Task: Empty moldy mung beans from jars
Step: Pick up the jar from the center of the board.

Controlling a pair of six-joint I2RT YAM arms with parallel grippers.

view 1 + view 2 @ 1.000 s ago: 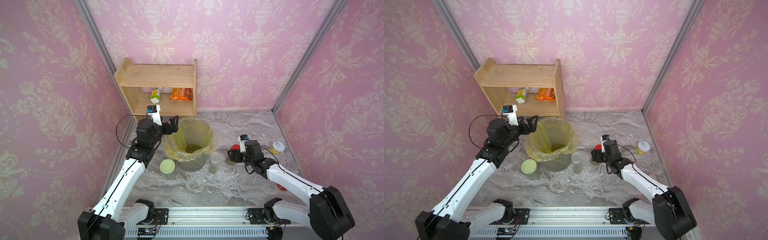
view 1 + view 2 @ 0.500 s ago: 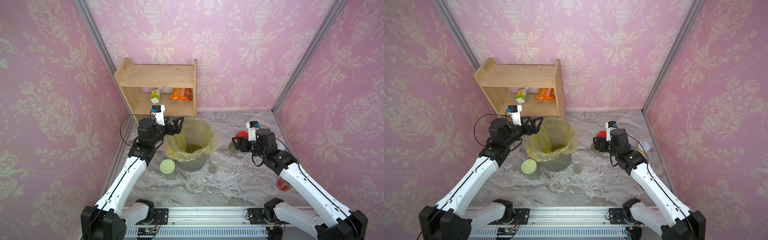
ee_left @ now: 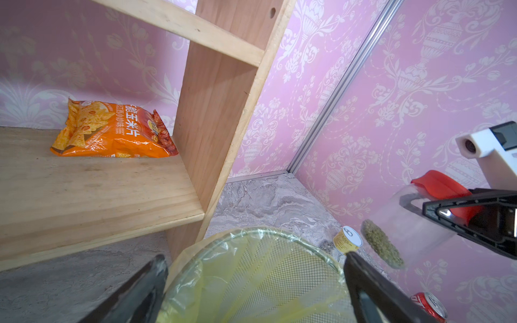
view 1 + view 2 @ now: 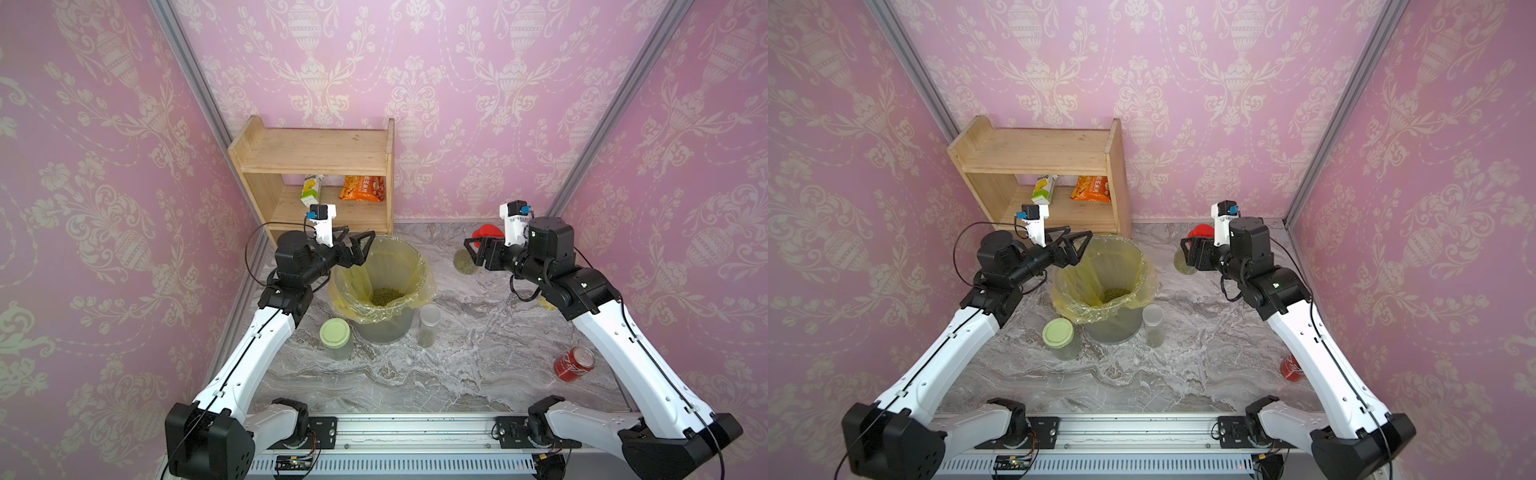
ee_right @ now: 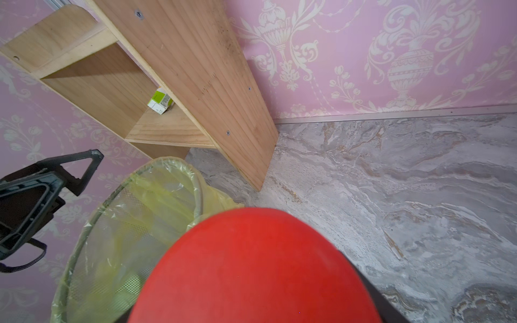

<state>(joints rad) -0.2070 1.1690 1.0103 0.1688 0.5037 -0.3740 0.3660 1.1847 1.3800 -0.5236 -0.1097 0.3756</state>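
Lifted off the grey marble-patterned tabletop [image 4: 457, 374] within the past second, the red-lidded clear plastic jar [image 4: 465, 262] now hangs in the air at the table's 1 o'clock, almost straight up from where it stood. The left arm has meanwhile edged toward the bin. In both top views, a pale wooden two-tier shelf [image 4: 316, 160] stands at 11 o'clock, with an orange snack bag [image 4: 361, 188] and a small green-and-white carton [image 4: 311, 190] on its lower board. A round mesh wastebasket with a yellow plastic liner [image 4: 424, 286] sits at 10 o'clock, with a dark green heap of mung beans [image 4: 386, 296] at its bottom. The right gripper [image 4: 478, 253] is clamped on the tilted jar, lid on, more beans pooled at its base. The left gripper [image 4: 359, 233], jaws spread wide and empty, hovers at the wastebasket's 11 o'clock rim. A wide ribbed clear jar with a pale green lid [image 4: 334, 334] stands at the wastebasket's 7 o'clock, and a slim clear jar with a whitish lid [image 4: 429, 320] at its 5 o'clock. A red drink can [image 4: 574, 363] sits at the table's 4 o'clock.
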